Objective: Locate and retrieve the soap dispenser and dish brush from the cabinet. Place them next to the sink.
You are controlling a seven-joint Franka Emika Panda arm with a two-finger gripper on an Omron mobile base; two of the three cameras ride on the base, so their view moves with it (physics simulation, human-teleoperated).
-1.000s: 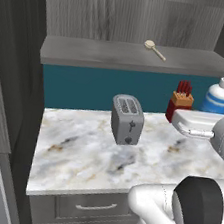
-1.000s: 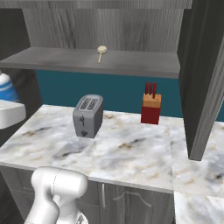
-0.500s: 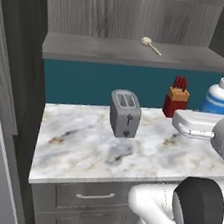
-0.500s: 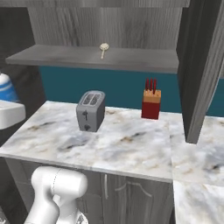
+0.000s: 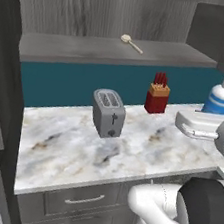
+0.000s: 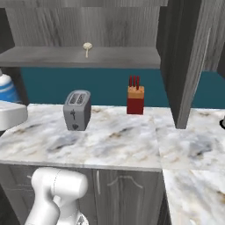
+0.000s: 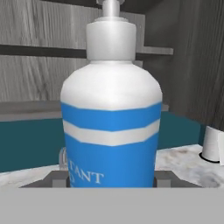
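Soap dispenser in hand, dish brush not yet collected.

We find the soap dispenser (image 7: 111,118) upright and clamped between the fingers of the gripper (image 7: 111,179), carried above the counter (image 5: 78,149) well to the right of the toaster (image 5: 108,112); in the left base view the bottle (image 5: 223,98) stands over the white hand, beyond the red knife block (image 5: 157,93). The dish brush (image 5: 131,42) lies flat on the shelf board of the cabinet (image 5: 82,49), above and behind the toaster, untouched. We see no sink in these views, so we cannot say how near the drop-off is. In our judgement roughly a quarter of the work is done: one item lifted, neither yet placed, and the brush awaits a second trip.
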